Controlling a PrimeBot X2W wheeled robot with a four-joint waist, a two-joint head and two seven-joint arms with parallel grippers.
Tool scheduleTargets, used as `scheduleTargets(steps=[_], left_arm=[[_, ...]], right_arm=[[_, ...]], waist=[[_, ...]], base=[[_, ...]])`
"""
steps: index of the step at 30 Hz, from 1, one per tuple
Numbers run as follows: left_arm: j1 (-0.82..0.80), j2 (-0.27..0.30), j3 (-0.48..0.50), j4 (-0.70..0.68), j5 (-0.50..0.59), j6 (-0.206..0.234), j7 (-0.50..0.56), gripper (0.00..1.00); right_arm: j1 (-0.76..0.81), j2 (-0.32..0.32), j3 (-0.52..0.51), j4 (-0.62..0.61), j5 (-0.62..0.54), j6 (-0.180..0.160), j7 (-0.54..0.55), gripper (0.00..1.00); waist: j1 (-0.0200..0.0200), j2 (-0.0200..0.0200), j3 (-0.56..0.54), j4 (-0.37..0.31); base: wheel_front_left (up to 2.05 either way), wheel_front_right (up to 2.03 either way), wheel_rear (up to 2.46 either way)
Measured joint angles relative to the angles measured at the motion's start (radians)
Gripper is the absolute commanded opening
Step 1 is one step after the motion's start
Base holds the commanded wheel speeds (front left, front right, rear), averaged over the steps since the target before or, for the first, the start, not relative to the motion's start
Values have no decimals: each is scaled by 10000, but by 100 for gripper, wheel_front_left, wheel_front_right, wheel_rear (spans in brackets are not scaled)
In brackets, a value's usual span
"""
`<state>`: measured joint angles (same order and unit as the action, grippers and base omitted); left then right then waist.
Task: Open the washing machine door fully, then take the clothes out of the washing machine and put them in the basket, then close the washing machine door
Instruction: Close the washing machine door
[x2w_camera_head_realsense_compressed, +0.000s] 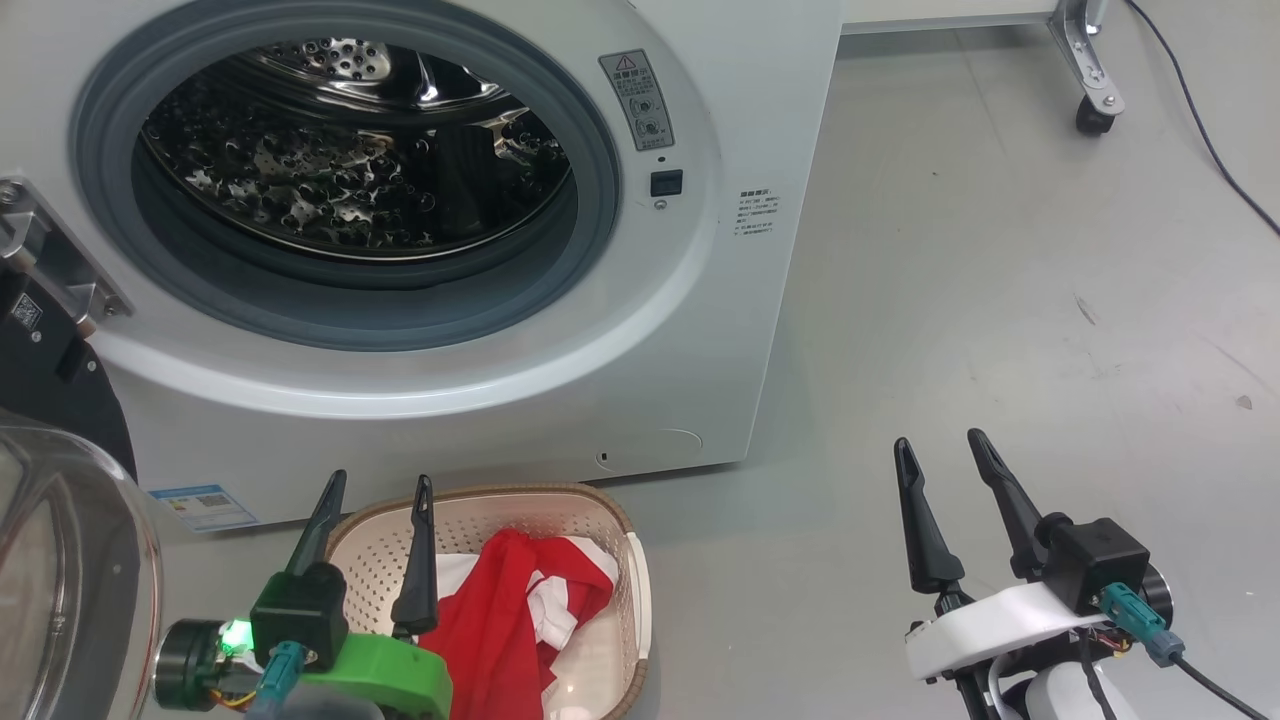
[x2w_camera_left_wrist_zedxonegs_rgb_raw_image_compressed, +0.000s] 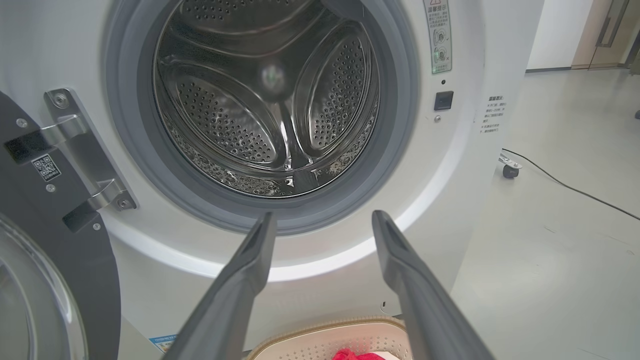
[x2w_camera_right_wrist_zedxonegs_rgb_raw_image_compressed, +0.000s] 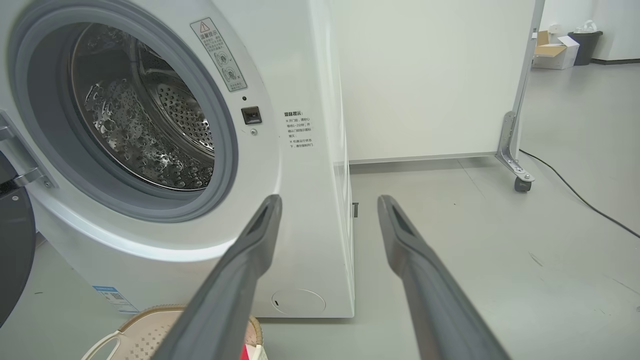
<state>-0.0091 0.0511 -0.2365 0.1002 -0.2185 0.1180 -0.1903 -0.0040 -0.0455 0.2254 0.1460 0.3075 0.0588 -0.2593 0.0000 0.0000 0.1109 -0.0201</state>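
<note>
- The door (x2w_camera_head_realsense_compressed: 55, 385) hangs swung wide on its hinge (x2w_camera_head_realsense_compressed: 50, 260) at the far left, its glass bowl bulging toward the camera, well away from the opening.
- The left gripper (x2w_camera_head_realsense_compressed: 381, 480) hovers just beside the door and over the near edge of the basket. Its fingers are spread apart and hold nothing.
- The basket (x2w_camera_head_realsense_compressed: 560, 492) sits on the floor, close against the foot of the washing machine (x2w_camera_head_realsense_compressed: 760, 120). The red and white clothes (x2w_camera_head_realsense_compressed: 510, 600) lie heaped inside it.
- The drum (x2w_camera_left_wrist_zedxonegs_rgb_raw_image_compressed: 270, 115) shows bare steel with no fabric in sight, so I judge unloading finished and shutting the door to be the step in hand.
- To do it well, the left arm should go round behind the door and push on its black rim far from the hinge, following the swing in one smooth arc.
- Whether the door's lower edge clears the basket rim cannot be told from here, so ease through that part slowly.
- Finish with a firm press until the door meets the catch slot (x2w_camera_head_realsense_compressed: 666, 183) on the right of the opening.
- The right gripper (x2w_camera_head_realsense_compressed: 939, 440) waits over bare floor, well apart from the machine, its fingers spread and empty. It is best kept out of the door's path.
</note>
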Motion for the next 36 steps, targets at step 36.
scheduleTargets(steps=[36], left_arm=[[435,-2,-10,-782,245,2,660,100]], right_arm=[[128,0,61,-6,75,-88,0,100]], waist=[[0,0,-155,16]], base=[[-74,75,-1]])
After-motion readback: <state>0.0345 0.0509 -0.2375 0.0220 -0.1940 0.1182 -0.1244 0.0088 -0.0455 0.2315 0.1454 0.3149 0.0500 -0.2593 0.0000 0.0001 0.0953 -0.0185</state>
